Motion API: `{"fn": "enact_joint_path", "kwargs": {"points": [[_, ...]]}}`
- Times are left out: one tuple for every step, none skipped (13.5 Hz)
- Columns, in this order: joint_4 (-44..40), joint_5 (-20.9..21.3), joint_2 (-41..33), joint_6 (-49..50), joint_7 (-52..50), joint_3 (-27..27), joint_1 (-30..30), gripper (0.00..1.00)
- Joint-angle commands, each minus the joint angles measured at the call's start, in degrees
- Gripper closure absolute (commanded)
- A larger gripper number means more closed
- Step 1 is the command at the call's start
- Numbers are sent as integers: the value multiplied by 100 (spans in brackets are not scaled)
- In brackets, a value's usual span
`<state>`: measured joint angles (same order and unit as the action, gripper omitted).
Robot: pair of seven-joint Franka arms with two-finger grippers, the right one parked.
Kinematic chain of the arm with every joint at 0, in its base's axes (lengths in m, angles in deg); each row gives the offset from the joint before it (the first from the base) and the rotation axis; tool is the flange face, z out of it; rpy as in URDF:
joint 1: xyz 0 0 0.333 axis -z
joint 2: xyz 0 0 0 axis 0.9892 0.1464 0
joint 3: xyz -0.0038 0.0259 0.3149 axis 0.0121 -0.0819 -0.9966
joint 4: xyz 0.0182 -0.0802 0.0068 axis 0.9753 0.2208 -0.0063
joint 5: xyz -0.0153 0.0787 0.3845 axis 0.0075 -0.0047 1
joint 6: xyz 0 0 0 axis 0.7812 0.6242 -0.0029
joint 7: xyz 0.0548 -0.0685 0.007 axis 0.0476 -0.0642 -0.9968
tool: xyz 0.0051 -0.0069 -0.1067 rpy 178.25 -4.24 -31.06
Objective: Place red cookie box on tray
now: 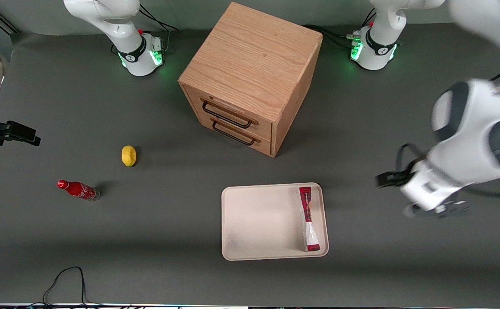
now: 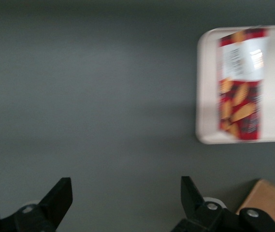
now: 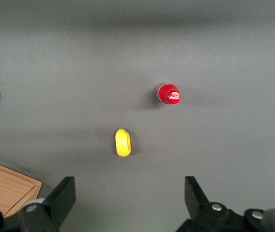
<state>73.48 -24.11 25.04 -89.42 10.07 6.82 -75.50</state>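
The left arm's gripper [image 2: 123, 203] is hanging above bare dark table [image 1: 361, 266], off the tray's edge toward the working arm's end, and it is holding nothing. In the left wrist view its two black fingers [image 2: 60, 195] are standing wide apart with only grey tabletop showing between them. In the front view the same gripper [image 1: 437, 209] is showing only as a blurred cluster under the big white wrist, so the spread of the fingers is readable from the wrist camera alone.

The red cookie box [image 2: 241, 84] is lying flat inside the tray [image 2: 204, 87], along the short side that is nearest the gripper. The wrist view is showing its white patch and orange cookie pictures; the front view is showing the box [image 1: 309, 218] as a slim dark-red strip running from the tray's cabinet-facing rim toward the rim nearest the front camera, with the rest of the tray [image 1: 258, 223] bare.

The wooden drawer cabinet [image 1: 250, 77] is standing farther from the front camera than the tray, its two dark handles facing forward at an angle; the left wrist view is catching only a corner of it [image 2: 267, 198].

Toward the parked arm's end, a yellow lemon [image 1: 128, 155] and a small red soda bottle [image 1: 78, 189] are lying well apart from the tray. Only the right wrist view is showing the bottle [image 3: 168, 93] from above, cap up, with the lemon [image 3: 123, 142] near it.
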Motion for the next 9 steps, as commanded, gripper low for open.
{"fn": "enact_joint_path", "kwargs": {"points": [[1613,18,-1472,-96,681,-595,-19,0],[1948,26,-1815,-88,692,-702,-19,0],[2178,26,-2053,-131,753,-712,-89,0],[2232,26,-2152,-114,780,-677,-298,0],[2189,26,-2153,-53,789,-607,-387,0],[2119,35,-2118,-53,789,-572,-388,0],[2014,35,-2065,-35,789,-580,-388,0],[1970,35,-2039,-35,789,-580,-388,0],[1934,35,-2021,-35,746,-580,-380,0]]}}
